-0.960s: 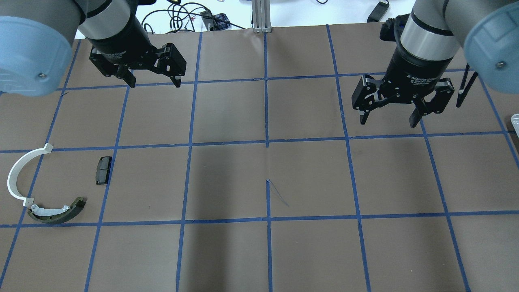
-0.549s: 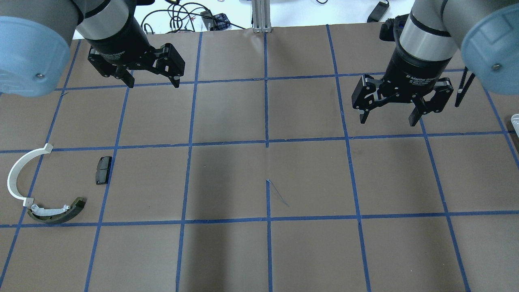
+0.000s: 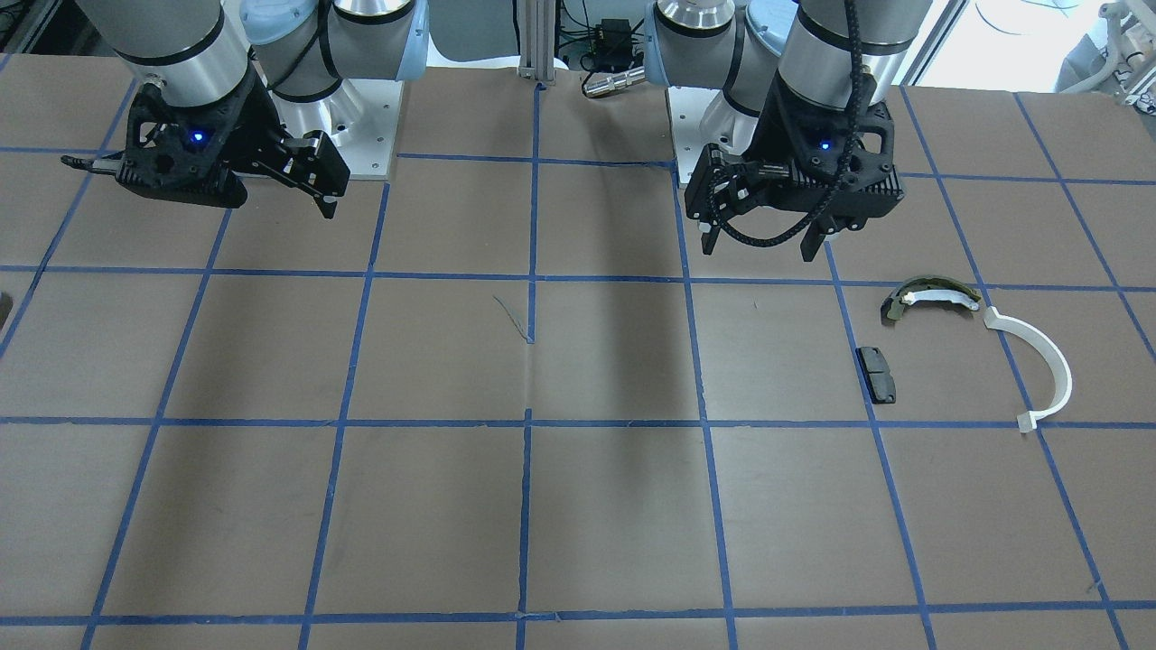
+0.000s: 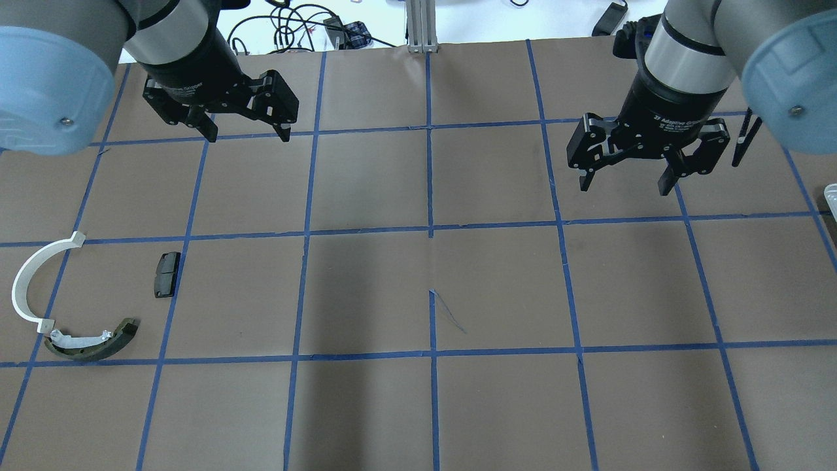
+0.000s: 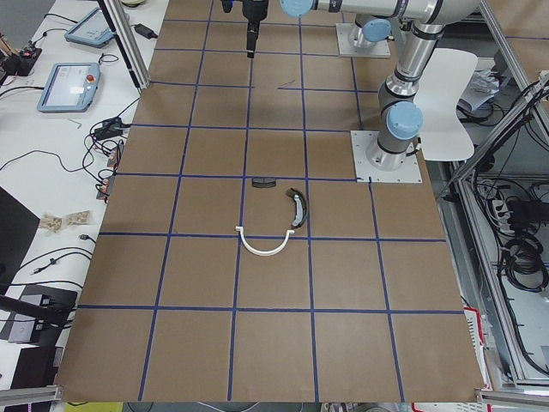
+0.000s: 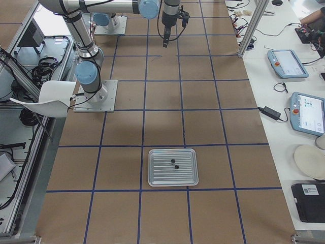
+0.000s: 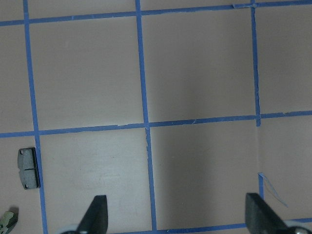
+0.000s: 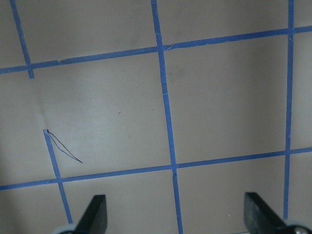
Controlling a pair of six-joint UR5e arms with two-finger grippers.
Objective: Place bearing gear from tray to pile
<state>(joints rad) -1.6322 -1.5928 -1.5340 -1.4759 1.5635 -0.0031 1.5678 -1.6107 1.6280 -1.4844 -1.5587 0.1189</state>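
The pile lies at the table's left: a white half-ring strip [image 4: 26, 278], an olive-and-white curved shoe [image 4: 95, 345] and a flat black pad [image 4: 167, 275]. The pad also shows in the left wrist view [image 7: 28, 167]. The ribbed metal tray [image 6: 158, 177] holds two small dark parts [image 6: 173, 164]; I cannot tell which one is the bearing gear. My left gripper [image 4: 248, 134] is open and empty, high over the far left squares. My right gripper [image 4: 624, 186] is open and empty over the far right squares, well away from the tray.
Brown table paper with a blue tape grid. Only a corner of the tray [image 4: 831, 195] shows at the overhead view's right edge. Cables [image 4: 294, 29] and an aluminium post [image 4: 422, 26] stand beyond the far edge. Tablets [image 6: 287, 62] lie on the side bench.
My right gripper has moved a little toward the table's far edge, still open. My left gripper has barely moved. The pile has not moved.
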